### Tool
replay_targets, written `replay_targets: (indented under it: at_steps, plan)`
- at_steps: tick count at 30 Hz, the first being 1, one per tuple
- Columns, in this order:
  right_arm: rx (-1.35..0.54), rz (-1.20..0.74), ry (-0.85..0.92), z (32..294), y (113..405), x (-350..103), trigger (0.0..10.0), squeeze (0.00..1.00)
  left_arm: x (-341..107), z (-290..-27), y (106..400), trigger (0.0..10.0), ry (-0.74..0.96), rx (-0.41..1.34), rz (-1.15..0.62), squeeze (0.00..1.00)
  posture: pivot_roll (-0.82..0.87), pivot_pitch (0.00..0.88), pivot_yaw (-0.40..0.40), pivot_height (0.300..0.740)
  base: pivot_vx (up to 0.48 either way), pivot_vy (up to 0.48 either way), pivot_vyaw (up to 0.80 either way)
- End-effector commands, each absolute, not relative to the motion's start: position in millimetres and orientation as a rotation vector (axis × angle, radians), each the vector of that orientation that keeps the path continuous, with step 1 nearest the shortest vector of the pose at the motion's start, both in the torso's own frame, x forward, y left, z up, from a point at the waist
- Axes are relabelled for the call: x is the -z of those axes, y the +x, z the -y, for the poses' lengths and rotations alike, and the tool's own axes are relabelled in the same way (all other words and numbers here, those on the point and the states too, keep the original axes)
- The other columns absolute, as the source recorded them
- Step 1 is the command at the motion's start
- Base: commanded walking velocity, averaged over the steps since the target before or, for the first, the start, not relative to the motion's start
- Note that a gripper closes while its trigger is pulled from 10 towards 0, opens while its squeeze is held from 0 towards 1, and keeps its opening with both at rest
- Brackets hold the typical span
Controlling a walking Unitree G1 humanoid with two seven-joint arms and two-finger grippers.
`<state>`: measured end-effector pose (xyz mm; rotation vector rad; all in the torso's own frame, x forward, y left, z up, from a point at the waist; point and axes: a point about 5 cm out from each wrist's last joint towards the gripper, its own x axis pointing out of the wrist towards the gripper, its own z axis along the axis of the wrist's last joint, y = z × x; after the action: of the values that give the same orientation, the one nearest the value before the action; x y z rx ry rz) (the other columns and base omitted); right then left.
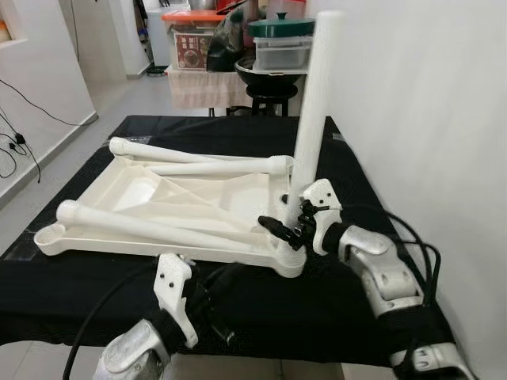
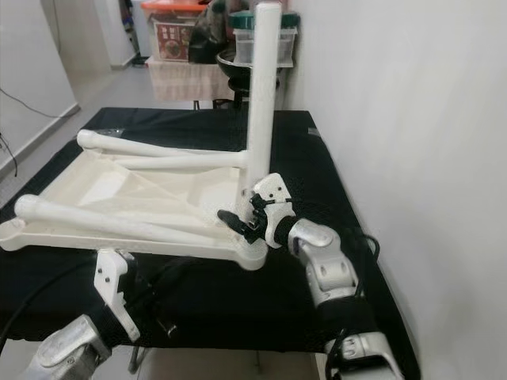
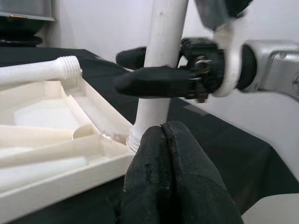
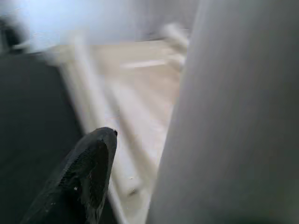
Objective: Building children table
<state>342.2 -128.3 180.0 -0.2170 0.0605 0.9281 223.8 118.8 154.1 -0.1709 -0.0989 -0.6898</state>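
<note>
The upturned white tabletop [image 1: 135, 194] is seen lying on the black cloth [image 1: 356, 198], one leg [image 1: 317, 103] standing upright in its near right corner. That leg has the right gripper [image 1: 287, 226] open around it low down. The left gripper [image 3: 163, 135] is held pressed together, just short of the leg's base.

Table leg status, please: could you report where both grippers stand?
Right gripper open low around upright table leg at tabletop corner. Left gripper shut, near that corner. Loose legs lie on tabletop.
</note>
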Motion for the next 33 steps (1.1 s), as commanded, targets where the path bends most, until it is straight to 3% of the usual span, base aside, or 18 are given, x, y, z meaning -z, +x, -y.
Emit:
replay_targets:
  at_steps: [1,7,8,9,10,11,12,17,19,25,26,27,28,30,33]
  plan:
    - [-1.160,-0.059,-0.277,119,342,-190,10.0,0.00,-148,-121,231,10.0,-0.150,0.682,0.058,0.00,0.01,0.000,-0.035,0.740,0.000,0.000,0.00]
    - [-1.246,-0.118,-0.227,129,356,-195,10.0,0.00,-145,-117,237,10.0,-0.161,0.692,0.041,0.00,0.02,0.000,-0.033,0.740,0.000,0.000,0.00]
    - [-1.203,-0.139,-0.216,133,365,-195,6.2,0.00,-144,-115,237,10.0,-0.168,0.695,0.036,0.00,0.02,0.000,-0.035,0.740,0.000,0.000,0.00]
    - [-1.203,-0.139,-0.216,133,365,-195,6.2,0.00,-144,-115,237,10.0,-0.168,0.695,0.036,0.00,0.02,0.000,-0.035,0.740,0.000,0.000,0.00]
    - [-1.183,-0.141,-0.220,133,367,-194,3.0,0.00,-144,-114,236,10.0,-0.171,0.697,0.034,0.00,0.02,0.000,-0.035,0.740,0.000,0.000,0.00]
    - [-1.183,-0.141,-0.220,133,367,-194,3.0,0.00,-144,-114,236,10.0,-0.171,0.697,0.034,0.00,0.02,0.000,-0.035,0.740,0.000,0.000,0.00]
    - [-1.168,-0.149,-0.199,135,368,-192,0.0,0.00,-142,-114,232,10.0,-0.177,0.693,0.029,0.00,0.03,0.000,-0.038,0.740,0.000,0.000,0.00]
    - [-1.153,-0.161,-0.177,137,368,-187,0.0,0.00,-140,-114,228,10.0,-0.185,0.686,0.026,0.00,0.03,0.000,-0.040,0.740,0.000,0.000,0.00]
    - [-1.009,-0.250,-0.178,158,356,-155,0.0,0.00,-137,-117,214,10.0,-0.184,0.664,0.022,0.00,0.04,0.000,-0.040,0.740,0.000,0.000,0.00]
    - [-0.895,-0.302,-0.196,169,342,-136,0.0,0.00,-136,-120,213,10.0,-0.175,0.660,0.024,0.00,0.03,0.000,-0.036,0.740,0.000,0.000,0.00]
    - [-0.811,-0.336,-0.175,169,337,-128,0.0,0.00,-137,-121,213,10.0,-0.171,0.661,0.028,0.00,0.03,0.000,-0.040,0.740,0.000,0.000,0.00]
    - [-0.508,-0.319,-0.127,172,336,-123,0.0,0.00,-136,-122,214,10.0,-0.168,0.663,0.031,0.00,0.02,0.000,-0.036,0.740,0.000,0.000,0.00]
    - [-0.508,-0.319,-0.127,172,336,-123,0.0,0.00,-136,-122,214,10.0,-0.168,0.663,0.031,0.00,0.02,0.000,-0.036,0.740,0.000,0.000,0.00]
    - [-0.146,-0.302,-0.034,169,307,-113,0.0,0.00,-135,-121,217,10.0,-0.165,0.664,0.035,0.00,0.00,0.000,-0.019,0.740,0.000,0.000,0.00]
    - [-0.160,-0.232,-0.093,164,308,-125,0.0,0.00,-133,-121,221,10.0,-0.160,0.660,0.038,0.00,-0.02,0.000,0.009,0.740,0.000,0.000,0.00]
